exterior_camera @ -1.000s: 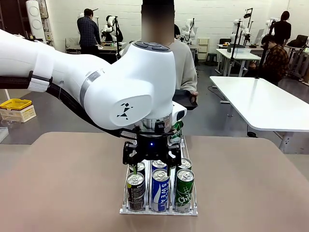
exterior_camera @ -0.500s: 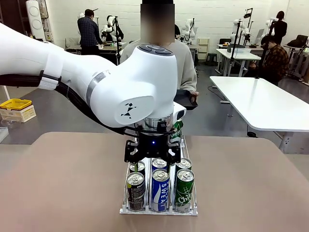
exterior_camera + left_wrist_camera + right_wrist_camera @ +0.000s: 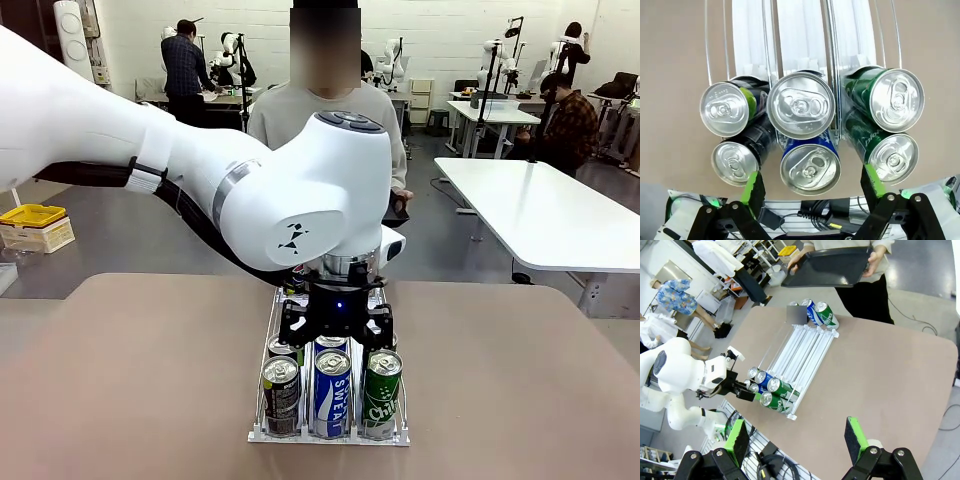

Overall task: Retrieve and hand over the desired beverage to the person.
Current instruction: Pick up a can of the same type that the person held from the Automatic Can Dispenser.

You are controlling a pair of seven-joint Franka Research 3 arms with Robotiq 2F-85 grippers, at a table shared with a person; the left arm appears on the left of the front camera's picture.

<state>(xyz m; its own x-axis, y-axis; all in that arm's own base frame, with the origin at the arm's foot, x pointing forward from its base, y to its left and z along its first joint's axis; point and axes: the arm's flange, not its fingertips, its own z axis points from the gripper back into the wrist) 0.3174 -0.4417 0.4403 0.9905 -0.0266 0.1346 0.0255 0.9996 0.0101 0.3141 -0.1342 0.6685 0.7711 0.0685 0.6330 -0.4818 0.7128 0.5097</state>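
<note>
Six cans (image 3: 801,105) stand directly under the left gripper (image 3: 811,175), two deep in each of three lanes of a wire rack (image 3: 802,30). Count by lane: two dark cans with lime trim on one side, two green cans on the other, two in the middle. The middle can nearer the gripper is the blue can (image 3: 810,169).

The left gripper's green pads (image 3: 752,186) are spread wide and grip nothing. In the left wrist view the blue can's top lies between them. The pads do not touch its sides.

In the front view, three of the six cans (dark, blue, green) stand on the camera's side of this gripper. The other three are partly hidden beneath it.

Beyond the gripper, at the rack's far end, the right wrist view shows more cans: one blue, one green, and a third beside them too obscured to identify. The front view has the left arm across that end.

The person (image 3: 272,115) stands past the gripper, across the table (image 3: 130,380), holding one dark tray (image 3: 832,267) in both hands (image 3: 875,260). The right wrist view shows the tray whole. In the front view the arm covers most of it.

The right gripper (image 3: 796,437) hangs high, well apart from rack and cans, with its fingers spread and empty.
</note>
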